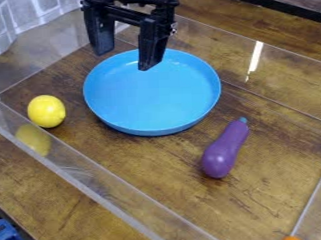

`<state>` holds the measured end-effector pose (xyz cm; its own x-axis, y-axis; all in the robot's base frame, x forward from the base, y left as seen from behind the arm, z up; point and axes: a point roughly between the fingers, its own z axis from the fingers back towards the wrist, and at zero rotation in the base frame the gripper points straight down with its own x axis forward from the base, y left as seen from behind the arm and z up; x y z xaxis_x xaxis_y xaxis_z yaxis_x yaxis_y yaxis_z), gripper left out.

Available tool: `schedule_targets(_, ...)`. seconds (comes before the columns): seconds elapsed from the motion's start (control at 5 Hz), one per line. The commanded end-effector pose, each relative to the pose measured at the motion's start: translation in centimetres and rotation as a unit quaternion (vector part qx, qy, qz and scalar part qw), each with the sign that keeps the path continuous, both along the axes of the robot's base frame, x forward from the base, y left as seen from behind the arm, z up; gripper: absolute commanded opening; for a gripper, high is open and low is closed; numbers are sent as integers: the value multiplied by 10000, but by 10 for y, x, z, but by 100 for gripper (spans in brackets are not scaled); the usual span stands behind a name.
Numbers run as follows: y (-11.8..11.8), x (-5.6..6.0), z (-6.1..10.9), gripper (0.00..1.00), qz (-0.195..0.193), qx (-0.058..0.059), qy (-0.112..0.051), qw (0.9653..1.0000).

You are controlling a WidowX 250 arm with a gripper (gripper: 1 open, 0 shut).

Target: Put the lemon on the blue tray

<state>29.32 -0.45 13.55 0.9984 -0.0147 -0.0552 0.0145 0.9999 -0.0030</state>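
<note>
Nearest you, at the bottom of the view, a small orange thing (292, 238) is cut off by the frame edge; leave it alone. Farther in, to the right of your line of work, the long purple eggplant (224, 149) lies on the brown wooden surface (152, 182), apart from the tray.

Your target, the small, smooth yellow lemon (45, 111), sits at the left of the view on that same surface, just beside the round, bright blue shallow tray (153, 128) and outside its rim. It is close to the transparent panel (99, 179), so watch that the fingers don't catch there. Its long axis is hard to judge; it looks only slightly oval, so I'd expect the grip angle to matter little.

Beyond it, your black jaws (126, 57) stand spread wide with nothing between them, above the tray's far side. From them, the lemon lies toward the camera and to the left in the view, and lower down. I'd have you carry them that way past the tray's rim, centre them over the fruit, then descend. Close gently: a rounded skin could roll or slip. The trip back to the tray should be short.
</note>
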Motion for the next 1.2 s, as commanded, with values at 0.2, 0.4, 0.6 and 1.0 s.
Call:
schedule_targets(0.2,10,-6,-19,100,-1441,21,108,9895)
schedule_targets(0.4,25,-6,-9,100,-2028,48,99,9792)
schedule_targets(0.6,40,-7,2,100,-2458,116,93,9692)
schedule_targets(1.0,83,-30,-11,100,-3737,263,81,9271)
